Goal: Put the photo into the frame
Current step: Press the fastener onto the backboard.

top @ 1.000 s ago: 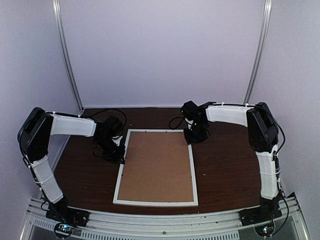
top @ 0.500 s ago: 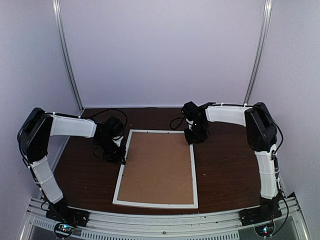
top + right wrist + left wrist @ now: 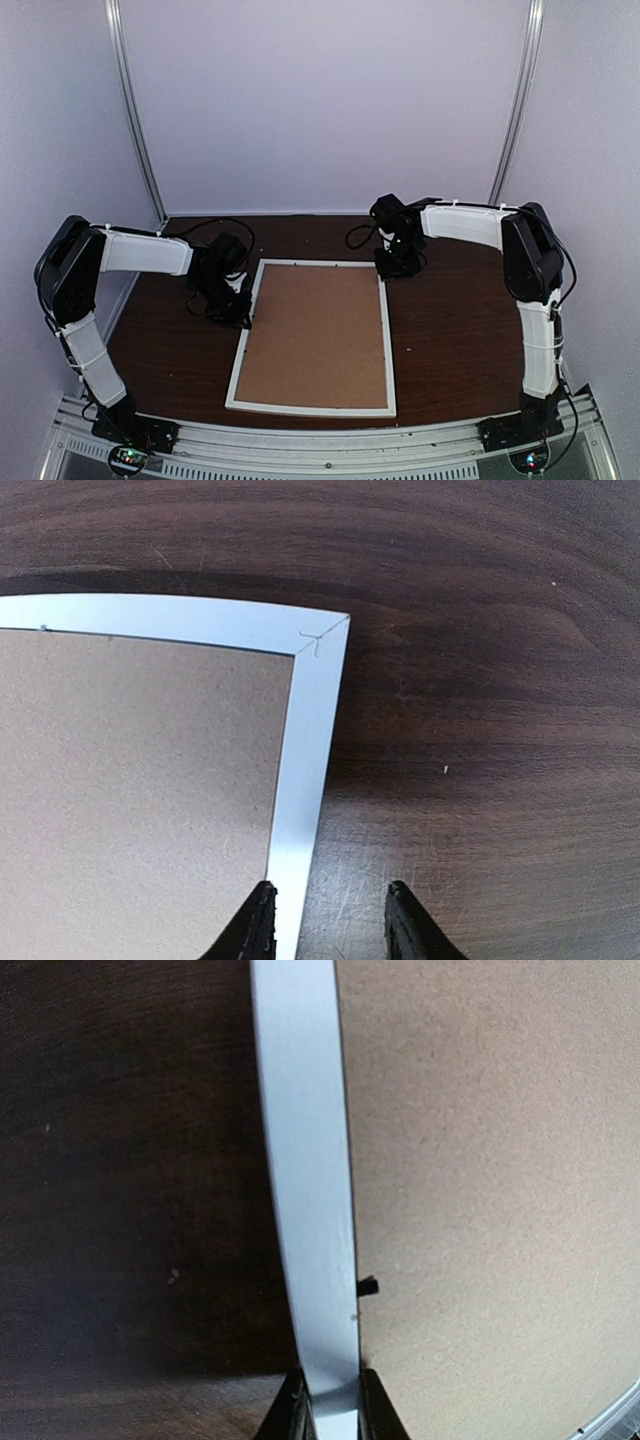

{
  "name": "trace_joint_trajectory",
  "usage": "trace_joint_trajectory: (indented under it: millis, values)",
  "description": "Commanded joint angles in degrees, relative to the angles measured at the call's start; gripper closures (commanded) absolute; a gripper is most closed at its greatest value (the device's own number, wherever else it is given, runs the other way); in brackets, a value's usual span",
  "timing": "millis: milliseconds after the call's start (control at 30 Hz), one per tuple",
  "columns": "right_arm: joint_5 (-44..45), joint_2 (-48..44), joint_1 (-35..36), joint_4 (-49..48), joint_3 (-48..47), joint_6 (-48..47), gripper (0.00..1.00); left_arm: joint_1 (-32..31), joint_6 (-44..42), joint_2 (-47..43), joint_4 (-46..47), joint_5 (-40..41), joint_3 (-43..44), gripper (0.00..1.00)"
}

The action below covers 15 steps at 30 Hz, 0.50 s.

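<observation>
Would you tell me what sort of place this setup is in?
Probably a lab test booth: plain pale walls, metal uprights, and a wood table with two arms bolted to a rail.

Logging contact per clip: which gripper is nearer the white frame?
The left gripper. Its fingers clamp the frame on its left rail. The right gripper is open above the right rail near the far corner, seemingly not touching it.

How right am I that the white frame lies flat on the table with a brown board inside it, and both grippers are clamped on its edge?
Only the left gripper is clamped on the edge of the frame. The right wrist view shows the right gripper open by a corner, holding nothing. The frame does lie flat with the brown board inside.
</observation>
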<state>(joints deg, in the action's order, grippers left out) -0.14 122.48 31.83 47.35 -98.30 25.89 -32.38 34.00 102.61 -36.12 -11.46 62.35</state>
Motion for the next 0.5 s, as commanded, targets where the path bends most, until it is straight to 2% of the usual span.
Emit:
trace_joint_trajectory:
  millis: [0,467]
  values:
    - [-1.3,0.5,-0.2,1.2,0.3,0.4,0.62,-1.6,-1.1,0.1,-0.5,-2.8,-0.6,0.99]
    - [-1.9,2.8,-0.2,1.9,0.3,0.4,0.62,-1.6,-1.2,0.5,-0.5,-2.8,-0.6,0.99]
